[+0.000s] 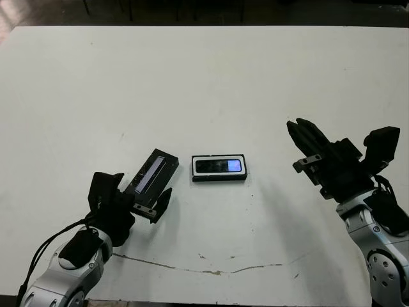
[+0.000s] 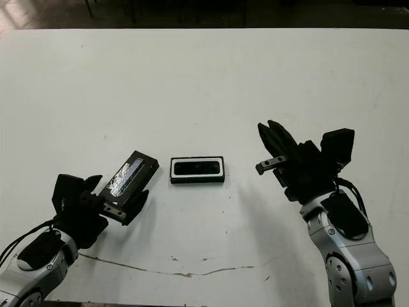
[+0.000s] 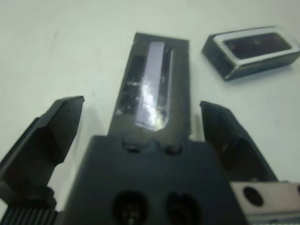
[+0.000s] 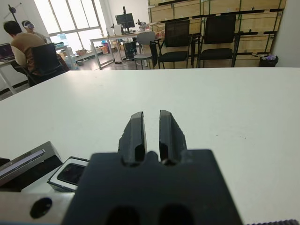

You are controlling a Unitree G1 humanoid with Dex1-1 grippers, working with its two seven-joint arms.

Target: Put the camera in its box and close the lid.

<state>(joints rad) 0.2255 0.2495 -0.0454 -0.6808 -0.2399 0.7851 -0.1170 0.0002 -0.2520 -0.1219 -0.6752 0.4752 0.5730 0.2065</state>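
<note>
— Table (image 1: pixel 204 77) first: what's on it?
— The box (image 1: pixel 219 167) sits mid-table with the camera (image 1: pixel 218 165) already inside. The lid (image 1: pixel 152 173) lies just left of it, between the spread fingers of the left gripper (image 1: pixel 131 199), not yet pinched.
— And the right gripper (image 4: pixel 151 133)?
— Fingers nearly together, empty, well apart. Next, I'd judge: pinch the lid, carry it over the box.

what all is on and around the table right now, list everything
camera: one, black with a bluish patch, lying in the box
box: one, black with white lining, mid table
lid: one, black with a silvery stripe, left of the box, between the left gripper's fingers
table: one, white
chairs: several, black, beyond the table
people: two, far off
left gripper: open around the lid
right gripper: shut, empty, right of the box
</note>
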